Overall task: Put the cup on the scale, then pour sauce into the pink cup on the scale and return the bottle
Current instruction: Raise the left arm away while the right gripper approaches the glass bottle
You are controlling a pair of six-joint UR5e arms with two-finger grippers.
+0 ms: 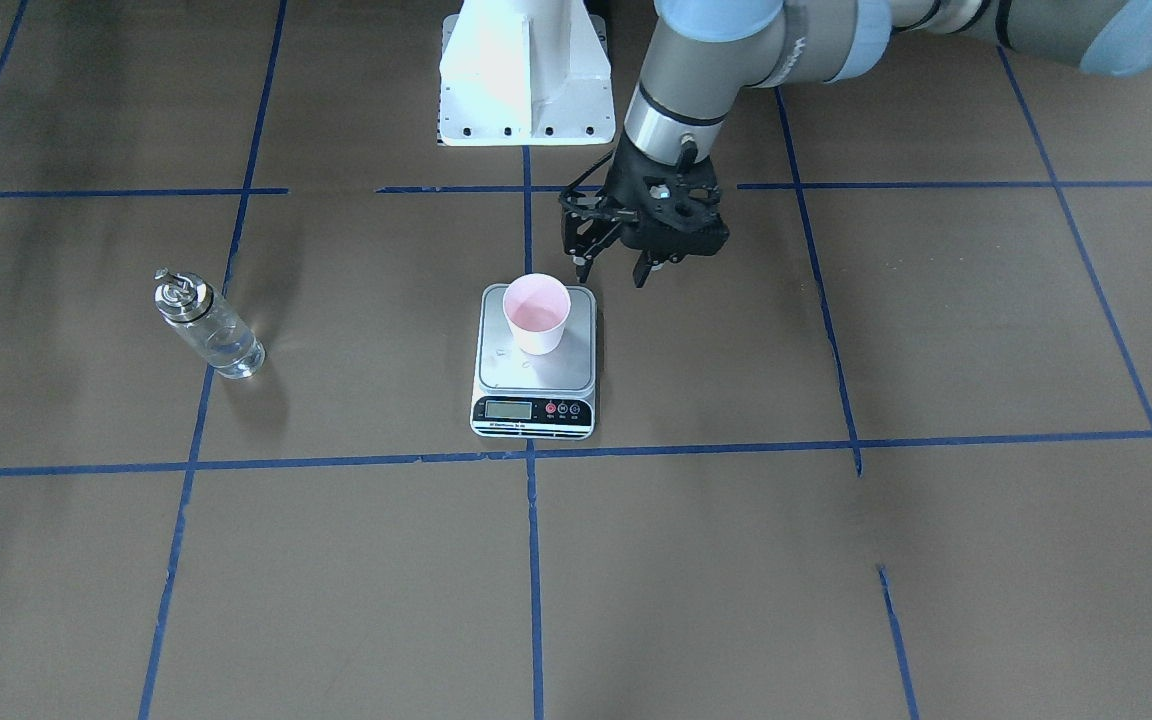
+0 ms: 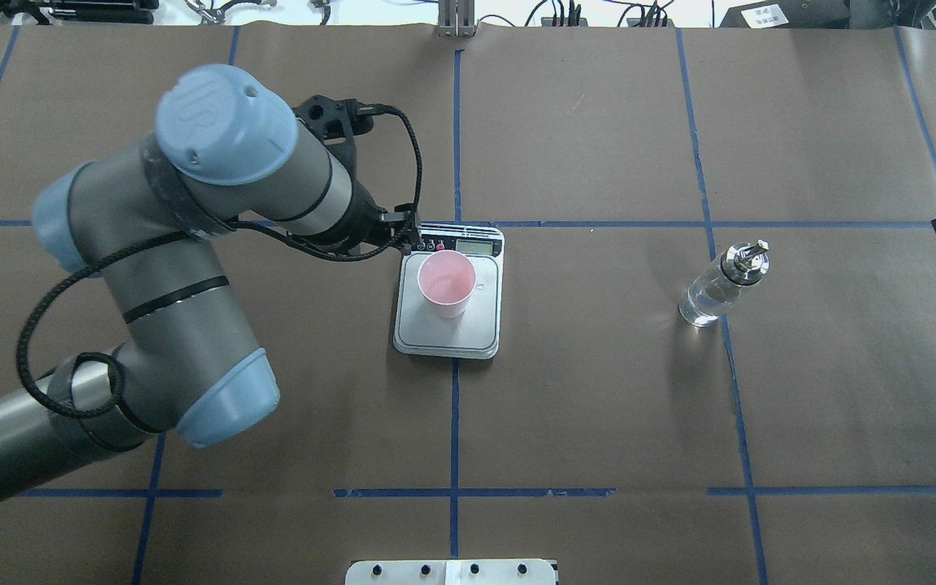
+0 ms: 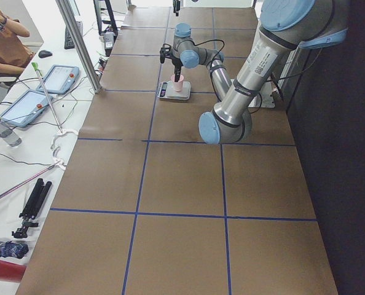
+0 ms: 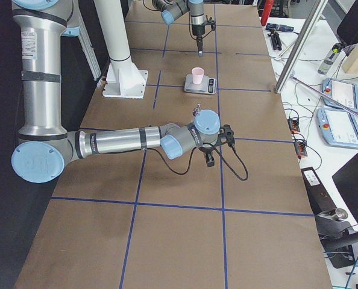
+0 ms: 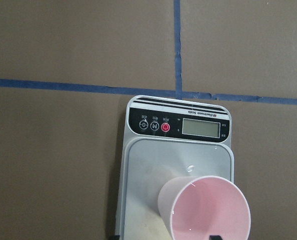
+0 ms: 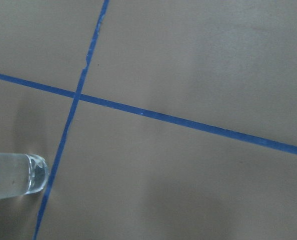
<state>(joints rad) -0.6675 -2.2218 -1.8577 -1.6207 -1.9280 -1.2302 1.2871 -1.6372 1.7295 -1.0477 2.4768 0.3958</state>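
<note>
Light was thrown pretty evenly from above over the brown paper-covered table (image 1: 936, 330), so shadows were kept soft. A faint smudge was cast beside the small clear glass bottle (image 1: 219, 337), and a bright glint was caught at its base. The white metal robot pedestal (image 1: 521, 70) was blown out a bit. Darker blotchy bands were left on the paper at the front-facing view's left. In the right wrist view the bottle's bottom was rendered soft, while the flat silver kitchen scale (image 5: 153, 170) was kept sharp in the left one.
</note>
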